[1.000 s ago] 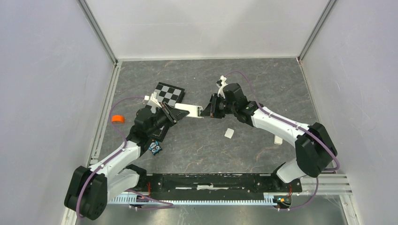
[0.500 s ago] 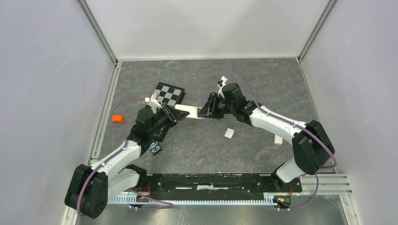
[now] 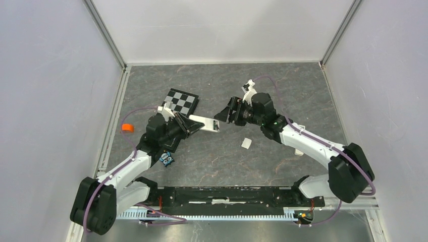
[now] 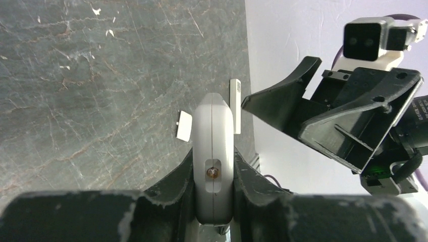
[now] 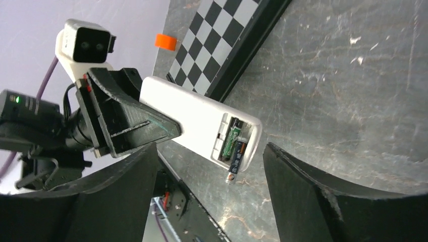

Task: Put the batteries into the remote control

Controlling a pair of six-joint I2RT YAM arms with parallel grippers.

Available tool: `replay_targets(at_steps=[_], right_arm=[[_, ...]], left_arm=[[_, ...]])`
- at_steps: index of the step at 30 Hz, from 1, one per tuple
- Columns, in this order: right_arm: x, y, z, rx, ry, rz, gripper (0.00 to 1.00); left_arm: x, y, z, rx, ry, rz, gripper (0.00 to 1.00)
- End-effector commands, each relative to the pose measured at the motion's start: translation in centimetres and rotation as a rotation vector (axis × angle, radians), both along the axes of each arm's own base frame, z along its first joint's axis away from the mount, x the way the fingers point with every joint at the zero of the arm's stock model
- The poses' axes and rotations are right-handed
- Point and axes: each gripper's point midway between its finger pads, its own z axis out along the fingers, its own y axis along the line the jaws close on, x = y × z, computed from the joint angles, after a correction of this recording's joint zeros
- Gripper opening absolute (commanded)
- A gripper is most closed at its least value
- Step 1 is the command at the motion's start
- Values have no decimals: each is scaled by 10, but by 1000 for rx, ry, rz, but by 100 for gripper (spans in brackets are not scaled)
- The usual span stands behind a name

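while the left end effector [image 3: 188, 124] clamps one end of the remote control [image 5: 192, 118], lifted off the desk [image 5: 353, 101], the right end effector [image 3: 224, 113] hangs wide open just beside its free end. the green battery [image 5: 231, 137] looks seated; the dark battery [image 5: 237, 161] juts out. seating it seems the step in hand, calling for a gentle lengthwise push.
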Motion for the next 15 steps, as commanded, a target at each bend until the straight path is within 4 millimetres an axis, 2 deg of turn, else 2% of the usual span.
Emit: replay_targets(at_steps=[1, 5, 8, 10, 13, 15], right_arm=[[9, -14, 43, -12, -300, 25, 84], [9, -27, 51, -156, -461, 100, 97], [-4, -25, 62, -156, -550, 198, 98], [-19, -17, 68, -118, -595, 303, 98], [-37, -9, 63, -80, -599, 434, 98], [-46, -5, 49, -81, -561, 513, 98]], left_arm=[[-6, -13, 38, -101, -5, -125, 2], [-21, -19, 54, -135, -7, -298, 2], [-29, -20, 56, -149, 19, -416, 2], [-32, -21, 55, -158, 32, -474, 2], [-31, -20, 54, -165, 44, -511, 2], [-32, -20, 57, -157, 29, -535, 2]])
